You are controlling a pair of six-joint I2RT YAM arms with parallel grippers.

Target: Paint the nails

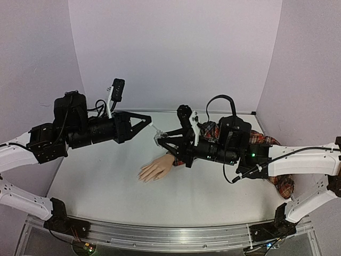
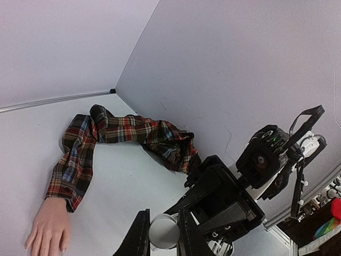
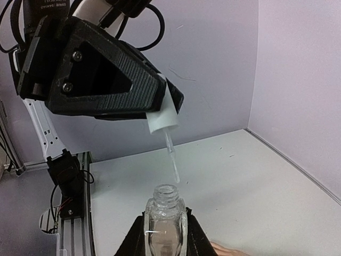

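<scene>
- The nails (image 1: 142, 176) are too small to make out from the top camera. In the left wrist view the fingertips run off the bottom edge of the frame.
- The right wrist view shows only a sliver of the mannequin hand (image 1: 156, 169), at its bottom edge.
- The right arm (image 1: 298, 160) lies over the plaid sleeve (image 1: 212, 129) and hides the middle of it.
- The mannequin hand is pale flesh-coloured. It lies flat on the table (image 1: 106, 197), near centre, with its fingers pointing to the left.
- The left gripper (image 1: 149, 124) is clamped on a white cap (image 3: 162, 120). A thin brush stem (image 3: 171, 157) hangs from the cap.
- The right gripper (image 1: 161, 140) is clamped on a clear bottle (image 3: 166, 213), which is upright with its neck uncapped. The fingers cover the lower part of the bottle.
- The tip of the stem sits just above the bottle mouth.
- Both grippers hang above the table, behind the mannequin hand's wrist and apart from the nails.
</scene>
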